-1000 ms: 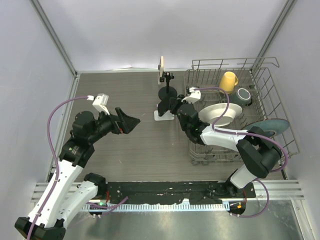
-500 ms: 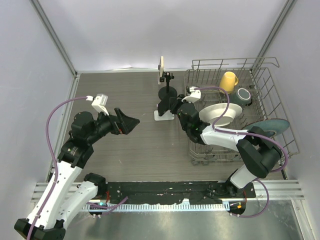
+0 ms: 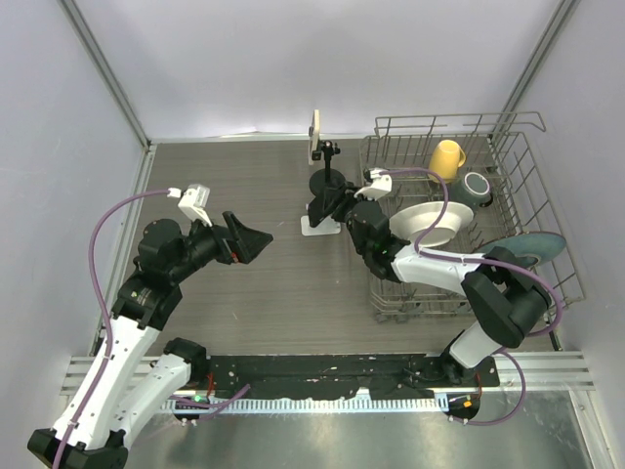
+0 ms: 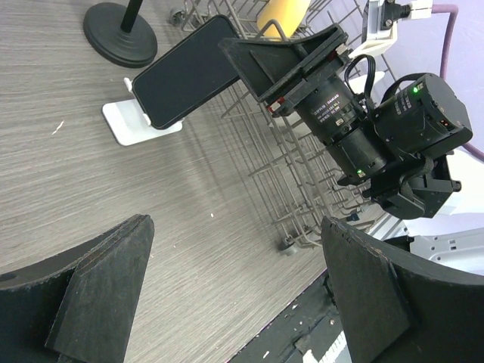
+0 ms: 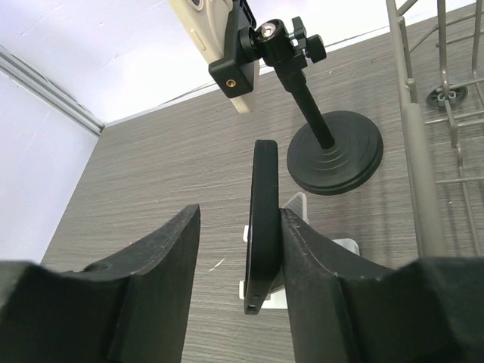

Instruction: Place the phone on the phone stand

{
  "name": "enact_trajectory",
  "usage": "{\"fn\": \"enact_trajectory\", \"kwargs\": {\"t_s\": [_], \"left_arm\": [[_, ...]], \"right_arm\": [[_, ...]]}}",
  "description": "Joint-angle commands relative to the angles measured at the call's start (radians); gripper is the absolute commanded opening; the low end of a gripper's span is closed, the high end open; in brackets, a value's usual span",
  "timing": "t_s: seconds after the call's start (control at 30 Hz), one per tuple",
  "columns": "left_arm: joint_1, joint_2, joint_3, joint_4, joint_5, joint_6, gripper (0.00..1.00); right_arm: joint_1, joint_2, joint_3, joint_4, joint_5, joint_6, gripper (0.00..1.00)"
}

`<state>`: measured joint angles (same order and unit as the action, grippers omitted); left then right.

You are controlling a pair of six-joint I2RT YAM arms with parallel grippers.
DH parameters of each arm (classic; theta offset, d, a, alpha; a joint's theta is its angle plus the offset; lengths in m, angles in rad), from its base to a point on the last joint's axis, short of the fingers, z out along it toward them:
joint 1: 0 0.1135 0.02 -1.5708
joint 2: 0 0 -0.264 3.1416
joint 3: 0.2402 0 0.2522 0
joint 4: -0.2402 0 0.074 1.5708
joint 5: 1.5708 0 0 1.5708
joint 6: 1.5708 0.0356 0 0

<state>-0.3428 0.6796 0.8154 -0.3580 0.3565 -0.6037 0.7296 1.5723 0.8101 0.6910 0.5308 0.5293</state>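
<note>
The black phone (image 4: 185, 72) leans tilted on the small white stand (image 4: 132, 125), left of the rack; it also shows in the top view (image 3: 319, 208) and edge-on in the right wrist view (image 5: 265, 219). My right gripper (image 5: 238, 227) is open around the phone's upper end. Its right finger (image 5: 318, 257) touches the phone's back and its left finger (image 5: 162, 249) stands well apart from the screen side. The stand's base (image 5: 344, 246) shows behind. My left gripper (image 3: 256, 237) is open and empty above the table's left middle, fingers (image 4: 113, 265) wide apart.
A black round-base holder (image 3: 327, 182) clamping a cream device (image 3: 315, 137) stands just behind the stand. A wire dish rack (image 3: 527, 147) on the right holds a yellow mug (image 3: 447, 156), a white plate (image 3: 430, 223), a grey bowl (image 3: 477, 186) and a teal plate (image 3: 527, 249).
</note>
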Motion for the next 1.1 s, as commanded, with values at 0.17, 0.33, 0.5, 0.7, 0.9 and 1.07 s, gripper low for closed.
{"fn": "enact_trajectory", "kwargs": {"t_s": [0.17,0.33,0.5,0.7,0.9,1.07], "left_arm": [[0.004,0.000,0.037,0.021,0.025,-0.019,0.96],[0.004,0.009,0.047,0.022,0.029,-0.019,0.96],[0.002,0.017,0.054,0.024,0.036,-0.022,0.96],[0.002,0.011,0.056,0.024,0.035,-0.022,0.97],[0.002,0.014,0.060,0.024,0.038,-0.022,0.96],[0.004,0.011,0.057,0.022,0.038,-0.024,0.96]], "right_arm": [[-0.027,-0.054,0.038,-0.094,0.101,-0.025,0.63],[-0.027,-0.058,0.101,-0.197,0.097,-0.054,0.68],[-0.029,-0.044,0.167,-0.278,0.089,-0.081,0.70],[-0.027,-0.026,0.230,-0.361,0.089,-0.109,0.70],[-0.027,-0.009,0.291,-0.439,0.087,-0.144,0.70],[-0.027,-0.020,0.313,-0.473,0.086,-0.176,0.70]]}}
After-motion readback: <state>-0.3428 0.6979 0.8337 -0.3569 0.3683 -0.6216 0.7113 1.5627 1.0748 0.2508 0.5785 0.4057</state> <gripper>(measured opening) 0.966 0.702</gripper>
